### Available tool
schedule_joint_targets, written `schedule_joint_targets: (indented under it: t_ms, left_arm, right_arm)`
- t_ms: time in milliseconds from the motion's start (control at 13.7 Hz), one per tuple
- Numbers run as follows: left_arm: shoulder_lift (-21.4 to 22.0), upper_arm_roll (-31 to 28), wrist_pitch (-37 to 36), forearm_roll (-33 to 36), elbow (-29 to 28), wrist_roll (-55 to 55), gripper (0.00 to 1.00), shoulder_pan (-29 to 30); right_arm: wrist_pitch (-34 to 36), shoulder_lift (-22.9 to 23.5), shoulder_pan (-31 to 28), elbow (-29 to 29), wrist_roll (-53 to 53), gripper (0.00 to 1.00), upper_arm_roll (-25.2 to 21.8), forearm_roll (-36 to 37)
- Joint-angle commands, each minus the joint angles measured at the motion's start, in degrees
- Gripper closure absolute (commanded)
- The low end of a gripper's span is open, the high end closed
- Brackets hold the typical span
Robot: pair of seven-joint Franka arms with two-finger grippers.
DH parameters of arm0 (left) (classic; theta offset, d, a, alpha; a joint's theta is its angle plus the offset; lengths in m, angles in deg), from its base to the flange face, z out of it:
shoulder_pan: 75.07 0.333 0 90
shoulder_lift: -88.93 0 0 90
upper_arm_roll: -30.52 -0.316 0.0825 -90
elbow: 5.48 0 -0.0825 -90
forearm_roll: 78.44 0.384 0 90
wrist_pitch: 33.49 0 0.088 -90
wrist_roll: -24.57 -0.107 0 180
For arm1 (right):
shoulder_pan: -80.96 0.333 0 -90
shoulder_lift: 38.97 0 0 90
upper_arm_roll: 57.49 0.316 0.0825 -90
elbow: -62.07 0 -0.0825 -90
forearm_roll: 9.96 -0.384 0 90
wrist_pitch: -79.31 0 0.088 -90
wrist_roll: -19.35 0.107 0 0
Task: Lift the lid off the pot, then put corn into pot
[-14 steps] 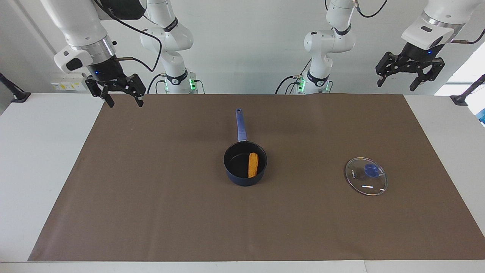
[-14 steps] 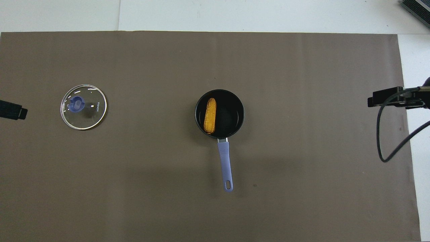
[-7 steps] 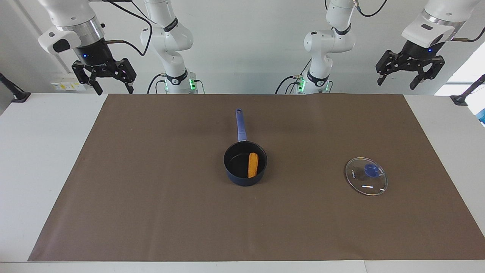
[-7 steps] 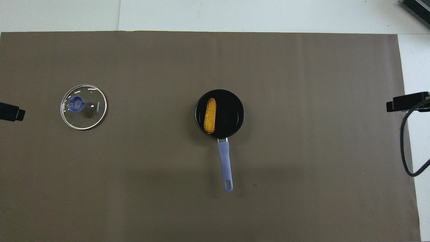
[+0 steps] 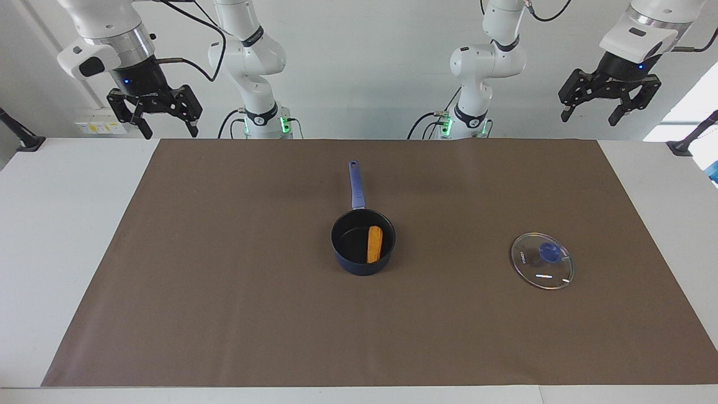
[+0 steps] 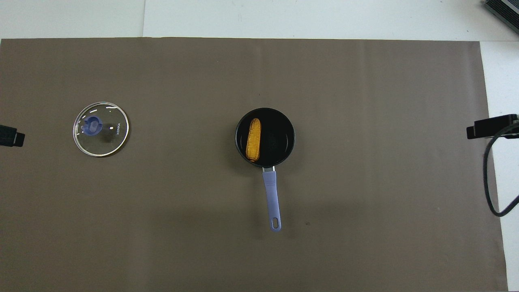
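The dark blue pot [image 5: 359,268] stands in the middle of the brown mat, its long handle [image 5: 355,185] pointing toward the robots. The orange-yellow corn [image 5: 374,244] lies inside it, also clear in the overhead view [image 6: 254,139]. The glass lid [image 5: 542,261] with its blue knob lies flat on the mat toward the left arm's end, apart from the pot [image 6: 285,122]. My left gripper [image 5: 588,118] is open and empty, raised high over the left arm's end of the table. My right gripper [image 5: 170,133] is open and empty, raised over the right arm's end.
The brown mat [image 5: 224,292] covers most of the white table [image 5: 56,224]. A black cable [image 6: 486,178] hangs from the right arm at the mat's edge. A dark object [image 6: 502,9] sits at the table's corner farthest from the robots.
My right gripper has risen and drawn back off the mat toward the right arm's end. My left gripper has risen slightly. Pot, corn and lid have not moved.
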Motion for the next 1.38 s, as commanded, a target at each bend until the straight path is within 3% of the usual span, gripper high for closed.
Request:
schedule_joint_targets:
  t_ms: [0, 1311]
  left_arm:
    - [1.1, -0.3, -0.2, -0.5, -1.0, 0.6, 0.0, 0.0]
    - [1.2, -0.3, -0.8, -0.5, -1.2, 0.8, 0.0, -0.1]
  right_arm:
    - [3.7, -0.9, -0.4, -0.1, -2.1, 0.0, 0.5, 2.1]
    - [3.2, -1.6, -0.7, 0.2, -1.6, 0.0, 0.1, 1.7]
